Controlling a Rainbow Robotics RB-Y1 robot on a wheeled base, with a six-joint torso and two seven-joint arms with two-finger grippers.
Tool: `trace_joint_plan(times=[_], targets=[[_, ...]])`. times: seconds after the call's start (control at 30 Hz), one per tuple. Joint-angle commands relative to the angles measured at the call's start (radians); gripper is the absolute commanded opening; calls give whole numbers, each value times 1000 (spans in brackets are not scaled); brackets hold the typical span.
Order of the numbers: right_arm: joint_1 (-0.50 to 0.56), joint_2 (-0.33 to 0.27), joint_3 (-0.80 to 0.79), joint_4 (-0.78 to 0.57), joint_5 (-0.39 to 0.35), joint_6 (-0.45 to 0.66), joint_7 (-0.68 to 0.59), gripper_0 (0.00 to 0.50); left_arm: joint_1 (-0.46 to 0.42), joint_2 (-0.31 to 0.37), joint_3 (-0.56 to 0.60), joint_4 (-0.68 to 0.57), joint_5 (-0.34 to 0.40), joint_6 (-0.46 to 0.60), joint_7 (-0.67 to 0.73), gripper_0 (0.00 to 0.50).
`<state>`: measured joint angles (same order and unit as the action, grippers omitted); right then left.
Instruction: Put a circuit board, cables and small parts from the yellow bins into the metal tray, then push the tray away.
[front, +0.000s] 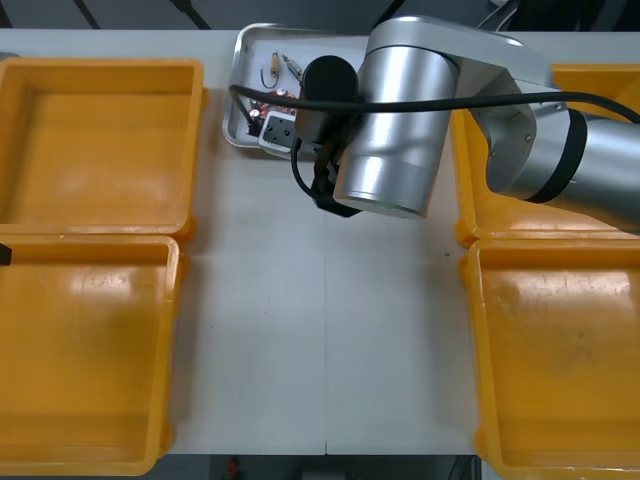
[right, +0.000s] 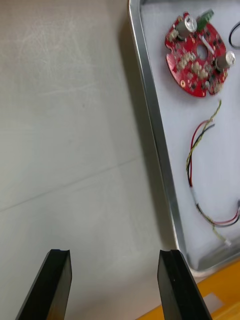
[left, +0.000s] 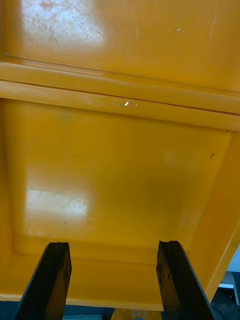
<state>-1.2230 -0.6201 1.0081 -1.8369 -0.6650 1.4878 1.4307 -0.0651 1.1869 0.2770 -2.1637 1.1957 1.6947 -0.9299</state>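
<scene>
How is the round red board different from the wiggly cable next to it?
The circuit board is a wide, flat disc; the cable is a thin, curvy strand. The circuit board is red with silver parts; the cable mixes red and yellow wires. Both lie inside the metal tray.

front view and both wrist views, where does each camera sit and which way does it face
Front view: above the arms, facing steeply down at the table, yellow bins and metal tray; the right arm shows, stretched over the tray.
Right wrist view: on the right wrist, facing the table beside the tray's rim, circuit board inside; right gripper open.
Left wrist view: on the left wrist, facing into one bin; left gripper open.
Shared: front and right wrist views both show the tray.
</scene>
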Motion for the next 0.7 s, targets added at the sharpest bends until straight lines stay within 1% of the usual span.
trace_joint_plan(times=[0.03, 0.2, 0.23, 0.27, 0.3, 0.37, 0.4, 0.43, 0.47, 0.5, 0.53, 0.57, 0.6, 0.63, 0.67, 0.7], targets=[[7, -87, -65, -93, -73, 34, -133, 500, 19, 39, 30, -21, 1, 7, 26, 500], [65, -194, -146, -165, -174, 42, -309, 500, 19, 39, 30, -21, 1, 7, 26, 500], [69, -201, -149, -168, -180, 42, -317, 500, 19, 39, 30, -21, 1, 7, 26, 500], [91, -242, -180, -182, -216, 43, -369, 500, 19, 39, 30, -21, 1, 7, 26, 500], [99, -248, -186, -183, -220, 43, -378, 500, 19, 39, 30, -21, 1, 7, 26, 500], [129, -302, -227, -197, -268, 49, -447, 500, 19, 39, 30, -21, 1, 7, 26, 500], [129, -302, -227, -197, -268, 49, -447, 500, 19, 39, 30, -21, 1, 7, 26, 500], [160, -352, -263, -205, -301, 52, -506, 500, 19, 39, 30, -21, 1, 7, 26, 500], [178, -380, -281, -209, -318, 55, -535, 500, 19, 39, 30, -21, 1, 7, 26, 500], [188, -392, -290, -211, -324, 57, -549, 500, 19, 39, 30, -21, 1, 7, 26, 500], [212, -421, -315, -216, -338, 60, -575, 500, 19, 39, 30, -21, 1, 7, 26, 500], [223, -434, -327, -219, -344, 60, -585, 500, 19, 39, 30, -21, 1, 7, 26, 500], [255, -461, -359, -222, -357, 63, -610, 500, 19, 39, 30, -21, 1, 7, 26, 500], [270, -471, -375, -223, -361, 63, -619, 500, 19, 39, 30, -21, 1, 7, 26, 500], [327, -500, -431, -225, -378, 68, -641, 500, 19, 39, 30, -21, 1, 7, 26, 500], [346, -509, -451, -225, -384, 69, -648, 500, 19, 39, 30, -21, 1, 7, 26, 500]])
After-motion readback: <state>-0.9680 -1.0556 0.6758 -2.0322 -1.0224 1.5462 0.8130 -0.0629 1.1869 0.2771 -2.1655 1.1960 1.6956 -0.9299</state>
